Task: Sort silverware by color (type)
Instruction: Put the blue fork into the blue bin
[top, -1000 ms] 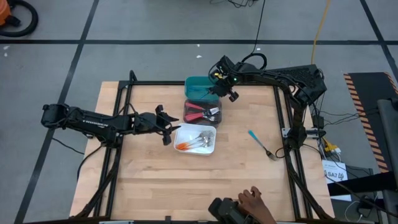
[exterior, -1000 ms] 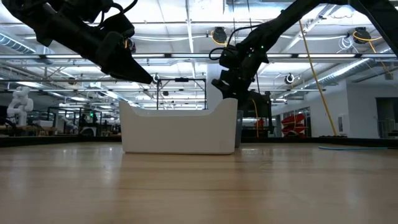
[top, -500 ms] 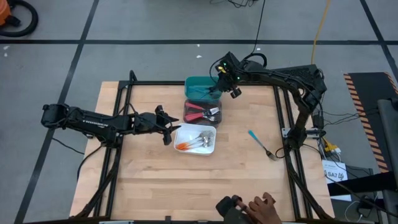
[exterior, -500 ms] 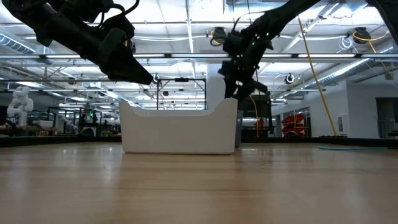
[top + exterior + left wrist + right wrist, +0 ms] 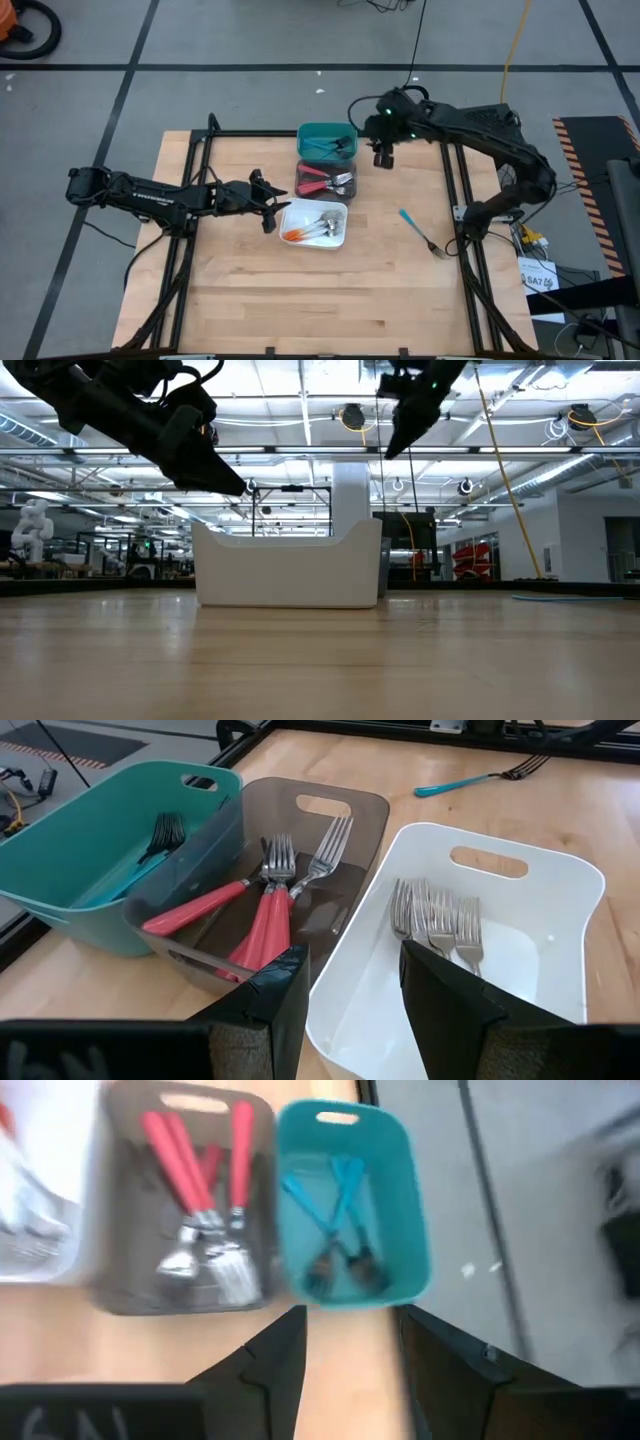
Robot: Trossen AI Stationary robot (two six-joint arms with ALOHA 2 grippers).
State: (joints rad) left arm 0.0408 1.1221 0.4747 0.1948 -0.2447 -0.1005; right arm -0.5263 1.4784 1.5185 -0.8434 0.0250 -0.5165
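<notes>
My right tool [image 5: 384,157] has lifted off the teal bin [image 5: 322,131], fingers apart and empty; the last blue fork [image 5: 418,231] lies diagonally on the bench beyond it, nearer this arm.

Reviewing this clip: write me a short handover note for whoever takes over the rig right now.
Left gripper: open, empty, hovering at the white bin's edge.
Right gripper: open, empty, raised beside the teal bin.
Done: blue-handled forks lie in the teal bin, red-handled forks in the dark bin, orange-handled forks in the white bin.
Left: one blue-handled fork lies loose on the table on the right arm's side; it probably belongs in the teal bin.
</notes>
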